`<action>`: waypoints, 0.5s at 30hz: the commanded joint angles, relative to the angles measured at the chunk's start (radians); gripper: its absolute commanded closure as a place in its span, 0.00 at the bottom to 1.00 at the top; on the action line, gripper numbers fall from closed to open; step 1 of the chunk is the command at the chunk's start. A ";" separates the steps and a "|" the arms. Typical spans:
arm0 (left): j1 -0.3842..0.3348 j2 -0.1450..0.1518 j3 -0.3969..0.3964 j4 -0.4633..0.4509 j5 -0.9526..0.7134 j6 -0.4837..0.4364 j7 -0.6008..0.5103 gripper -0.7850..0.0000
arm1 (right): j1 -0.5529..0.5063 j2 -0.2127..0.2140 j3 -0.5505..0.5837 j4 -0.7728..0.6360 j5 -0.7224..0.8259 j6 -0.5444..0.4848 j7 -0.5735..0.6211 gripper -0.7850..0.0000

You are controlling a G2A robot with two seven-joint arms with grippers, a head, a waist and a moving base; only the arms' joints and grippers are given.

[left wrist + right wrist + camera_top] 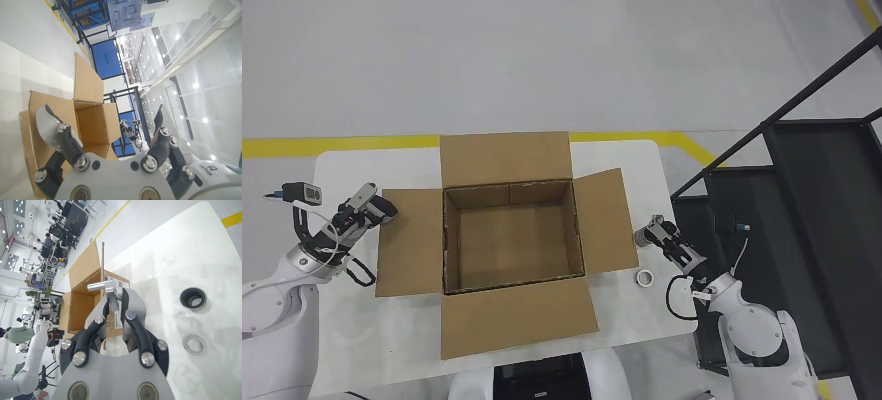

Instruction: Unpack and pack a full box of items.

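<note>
Right gripper (115, 297) clamps silver metal part (111, 289) right of open cardboard box (507, 160); left gripper (103, 113) released, left of box.

Plain brown cardboard box (507, 160), glossy white bench (627, 165). Then a shiny silver metal part (111, 294), a black round ring (193, 298) with silver rim, and a flat silver ring (194, 344).
</note>
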 commanded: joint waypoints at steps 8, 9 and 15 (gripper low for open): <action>0.000 0.000 0.000 0.000 0.000 0.000 0.000 0.00 | -0.104 0.020 0.145 -0.039 0.009 -0.010 0.104 1.00; 0.000 0.000 0.000 0.000 0.000 0.000 0.000 0.00 | -0.119 0.022 0.157 -0.033 -0.003 -0.010 0.119 1.00; 0.000 0.000 0.000 0.000 0.000 0.000 0.000 0.00 | -0.168 0.032 0.134 0.045 -0.205 0.005 0.157 1.00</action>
